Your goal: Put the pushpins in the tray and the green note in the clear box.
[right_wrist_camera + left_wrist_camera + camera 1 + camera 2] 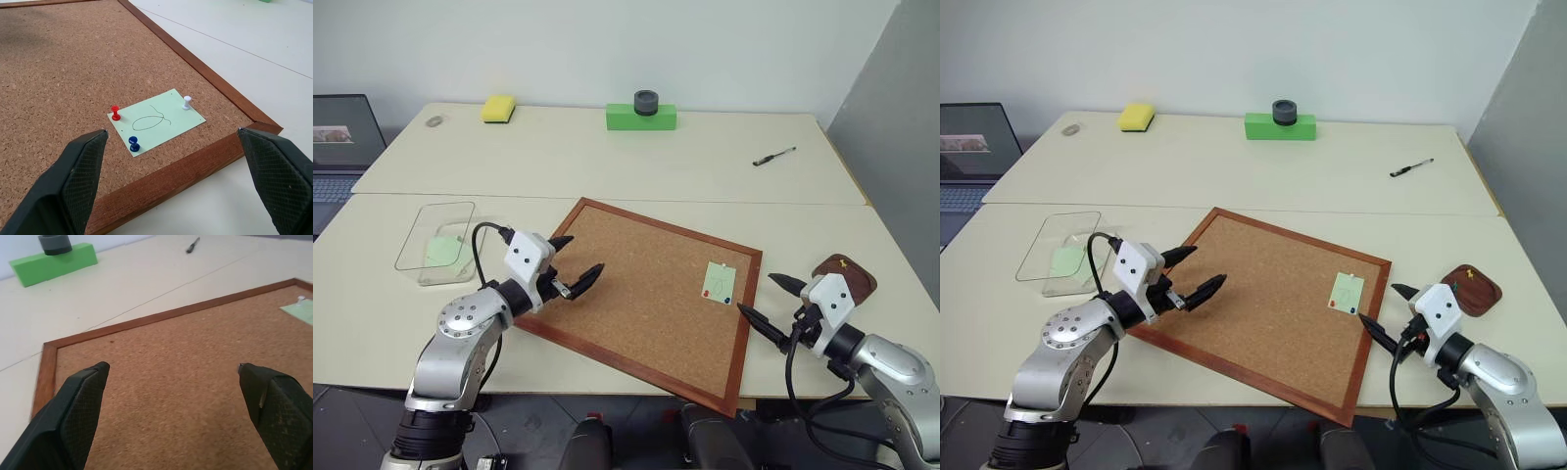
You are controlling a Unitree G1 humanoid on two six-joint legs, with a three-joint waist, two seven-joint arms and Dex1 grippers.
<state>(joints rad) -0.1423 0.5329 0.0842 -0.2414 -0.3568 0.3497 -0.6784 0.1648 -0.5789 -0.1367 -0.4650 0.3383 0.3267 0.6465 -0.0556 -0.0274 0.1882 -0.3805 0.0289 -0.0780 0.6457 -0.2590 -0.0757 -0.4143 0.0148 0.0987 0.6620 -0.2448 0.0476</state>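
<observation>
A green note [155,121] with a pen scribble lies pinned near the right corner of the cork board [646,294]. Three pushpins stand in it: red [115,112], blue [133,143] and white [187,102]. My right gripper [755,293] hovers open just off the board's right edge, pointing at the note. The brown tray [858,285] sits behind that hand with a yellow pushpin [843,262] in it. My left gripper [585,253] hangs open over the board's left part. The clear box [421,238] at the left holds a pale green slip [441,251].
At the back of the table stand a bright green block [641,117] with a black cylinder [646,102] on top and a yellow sponge [497,108]. A pen [773,156] lies back right. A laptop [342,137] sits beyond the table's left edge.
</observation>
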